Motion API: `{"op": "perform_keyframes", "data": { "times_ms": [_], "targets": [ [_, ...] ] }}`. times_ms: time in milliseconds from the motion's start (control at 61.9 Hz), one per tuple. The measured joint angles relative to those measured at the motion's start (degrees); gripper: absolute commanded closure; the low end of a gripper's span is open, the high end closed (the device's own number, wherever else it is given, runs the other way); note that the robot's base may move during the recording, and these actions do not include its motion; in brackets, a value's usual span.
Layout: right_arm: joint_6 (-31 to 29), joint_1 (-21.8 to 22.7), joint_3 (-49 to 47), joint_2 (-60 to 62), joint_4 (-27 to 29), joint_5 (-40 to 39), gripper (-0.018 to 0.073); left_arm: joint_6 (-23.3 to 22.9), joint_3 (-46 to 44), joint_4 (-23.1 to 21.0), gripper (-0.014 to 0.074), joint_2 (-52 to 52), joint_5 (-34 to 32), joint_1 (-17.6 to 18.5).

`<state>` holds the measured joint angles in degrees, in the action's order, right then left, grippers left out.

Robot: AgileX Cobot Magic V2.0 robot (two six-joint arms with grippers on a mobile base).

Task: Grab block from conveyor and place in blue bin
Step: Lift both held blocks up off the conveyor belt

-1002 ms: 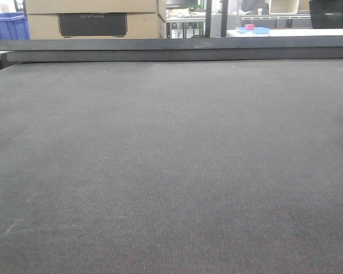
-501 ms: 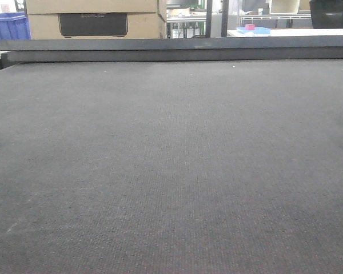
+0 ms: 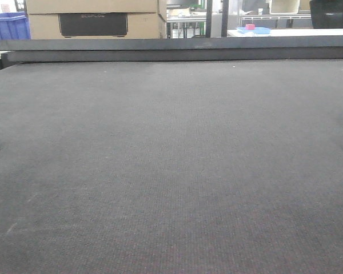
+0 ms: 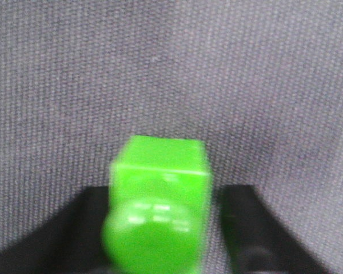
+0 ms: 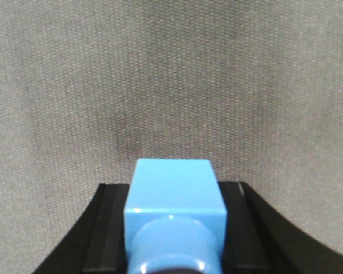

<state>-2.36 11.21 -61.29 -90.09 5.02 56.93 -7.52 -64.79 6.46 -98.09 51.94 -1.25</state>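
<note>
Front view: conveyor bench point(image 3: 171, 171), dark grey woven belt, fills the frame. A dark rail is seen along the far edge. No block or arm is visible in this view.

Beyond far edge: blue bin point(image 3: 6, 27) is noted past the far-left corner, with cardboard boxes point(image 3: 91, 23) beside it. Past the far-right corner a pink item point(image 3: 250, 27) on a blue tray and a black container point(image 3: 330, 14) are seen.

L wrist view (blurred): green block point(image 4: 160, 171) with rounded stud is seen between the black fingers point(image 4: 74, 240) of the left hand point(image 4: 167, 197), belt behind. One finger appears to touch the block; a sliver of belt shows at the other side. Whether it is clamped cannot be told.

R wrist view: blue block point(image 5: 172, 182), also studded, is grasped by the right hand point(image 5: 174, 193), both fingers point(image 5: 111, 228) flush against its sides, belt behind.

Position of either block rel. to bench edges, and contact with belt: cannot be determined.
</note>
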Motion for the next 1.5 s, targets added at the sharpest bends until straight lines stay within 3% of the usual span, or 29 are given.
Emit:
{"op": "perform_keyframes", "data": {
  "times_ms": [48,275,453,582,727,889,1035,1229,1503],
  "targets": [
    [0.0,0.0,0.0,0.0,0.0,0.0,0.0721,0.0,-0.2,0.0,0.0708,0.0,0.4,0.0],
    [0.0,0.0,0.1,2.9,0.0,-0.6,0.0721,0.7,-1.6,0.0,0.0707,2.8,2.2,1.3],
    [-2.8,-1.8,2.6,9.2,0.0,-8.4,0.0721,3.7,-1.4,-0.7,0.0707,11.4,-1.0,8.9],
    [-4.3,-4.0,8.4,14.7,0.3,-16.4,0.0721,0.7,1.7,-1.7,0.0707,17.1,-7.3,12.6],
    [-4.7,-4.5,18.3,22.1,1.7,-26.4,0.0721,-5.2,8.3,-1.6,0.0707,23.3,-17.4,12.8],
    [-4.7,-4.7,29.0,32.5,5.9,-37.4,0.0721,-6.6,19.2,-1.3,0.0707,32.7,-29.4,12.8],
    [-4.7,-4.6,33.9,42.6,6.6,-40.7,0.0721,-6.7,27.8,-1.2,0.0707,42.2,-35.6,12.8],
    [-4.9,-4.6,34.6,56.0,6.9,-38.6,0.0721,-6.8,34.7,1.8,0.0707,54.6,-35.8,11.6],
    [-4.9,-4.6,34.6,71.4,6.9,-37.4,0.0721,-7.0,35.5,4.2,0.0707,69.6,-32.7,10.8]
  ]
}}
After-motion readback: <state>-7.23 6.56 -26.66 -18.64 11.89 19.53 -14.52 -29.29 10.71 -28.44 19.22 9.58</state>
